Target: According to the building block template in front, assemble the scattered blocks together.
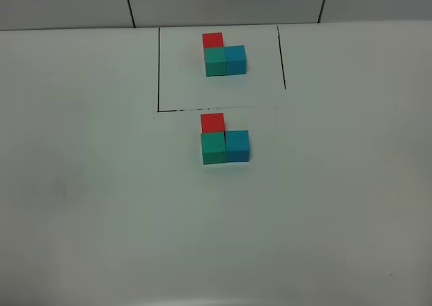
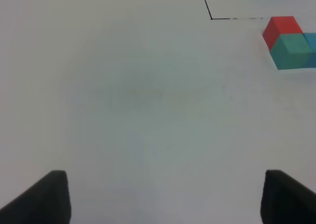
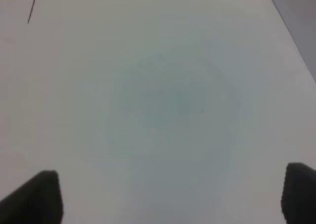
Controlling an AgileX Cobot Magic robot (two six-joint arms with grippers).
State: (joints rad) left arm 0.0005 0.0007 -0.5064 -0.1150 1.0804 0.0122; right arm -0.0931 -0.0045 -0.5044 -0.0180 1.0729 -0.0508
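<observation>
Surroundings: white table (image 1: 81, 205) bare round my grippers.
Blocks: scattered blocks (image 1: 225, 142) sat joined mid-frame, just below building block template (image 1: 224, 55).
Grippers: my left gripper (image 2: 165, 197) & right gripper (image 3: 170, 197) both spread apart, well clear of blocks.

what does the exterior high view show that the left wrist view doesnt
Only the exterior high view shows the whole framed template, its blue cube, and the assembled blue cube in full. Only the left wrist view shows the left gripper, jaws wide apart over bare table. Both show the assembled red cube and teal-green cube touching, plus a corner of the black outline.
</observation>
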